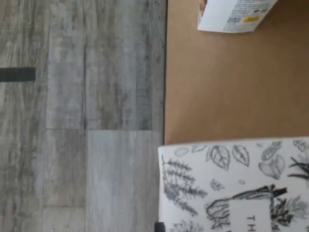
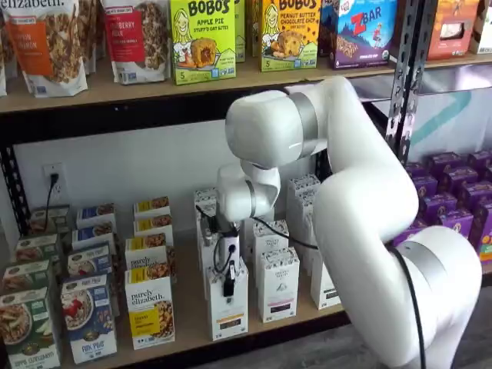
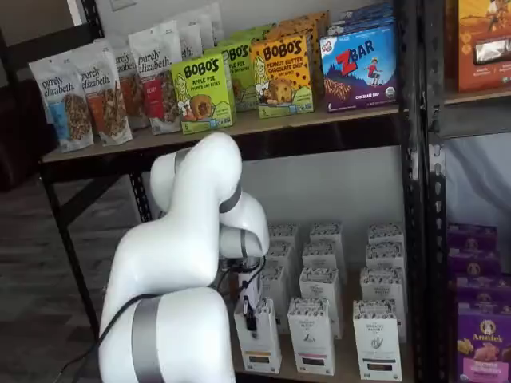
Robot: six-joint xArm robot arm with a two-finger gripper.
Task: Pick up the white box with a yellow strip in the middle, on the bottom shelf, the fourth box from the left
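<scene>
The white box with a yellow strip [image 2: 150, 311], printed with black herb drawings, stands upright at the front of the bottom shelf [image 2: 188, 330]. More of the same boxes stand behind it. In a shelf view the arm partly hides it. My gripper [image 2: 228, 282] hangs just in front of and above it. It also shows in a shelf view [image 3: 250, 313]. Only dark fingers with no plain gap show, and they hold nothing. The wrist view shows the herb-print box top [image 1: 236, 188] and the brown shelf board [image 1: 231, 87].
Blue [image 2: 88, 315] and green [image 2: 27, 323] boxes stand left of the target. Rows of white herb-print boxes [image 2: 278, 284] fill the shelf's middle, purple boxes [image 2: 453, 211] the right. A black upright [image 2: 403, 77] stands behind the arm. Grey plank floor [image 1: 82, 121] lies below the shelf edge.
</scene>
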